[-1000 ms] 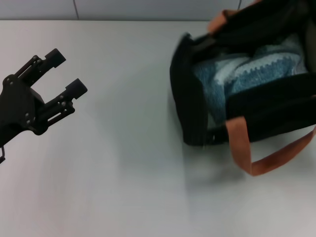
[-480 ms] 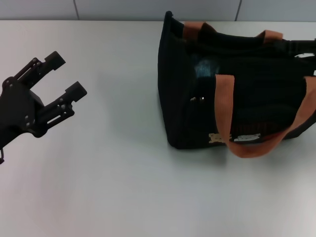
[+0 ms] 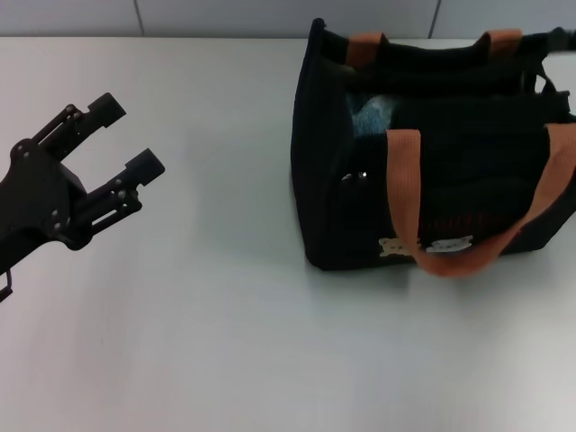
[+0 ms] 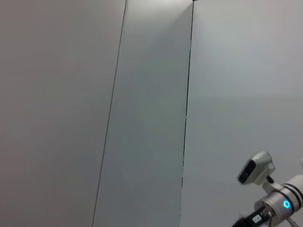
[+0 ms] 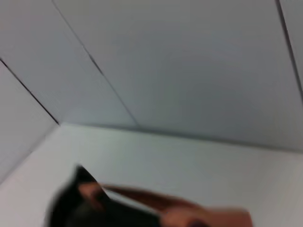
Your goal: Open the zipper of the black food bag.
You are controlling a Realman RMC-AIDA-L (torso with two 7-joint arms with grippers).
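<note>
From the head camera, the boxy black fabric food bag (image 3: 432, 153) with orange-brown webbing handles (image 3: 409, 193) stands upright at the far right of the pale grey tabletop (image 3: 225, 342), close to its far edge, its long axis running along that edge toward the right edge. The black left gripper (image 3: 126, 139) hovers over the left side of the tabletop, well apart from the bag, fingers spread and holding nothing, pointing mostly right and slightly toward the far edge. The thin black zipper track (image 3: 450, 103) appears to run along the bag's top; a gap near the bag's left end shows something light blue inside, so the bag may already be partly unzipped. A small silver glint (image 3: 362, 176) on the near face may be the pull tab, but that cannot be told. Nothing stands between the left gripper and the bag. The left wrist camera shows only grey wall panels and the right arm with its wrist camera. The right wrist camera shows wall panels, a strip of tabletop, and the bag's dark top with an orange-brown strap to the right of it, so the right arm seems much nearer; its gripper is not visible.
</note>
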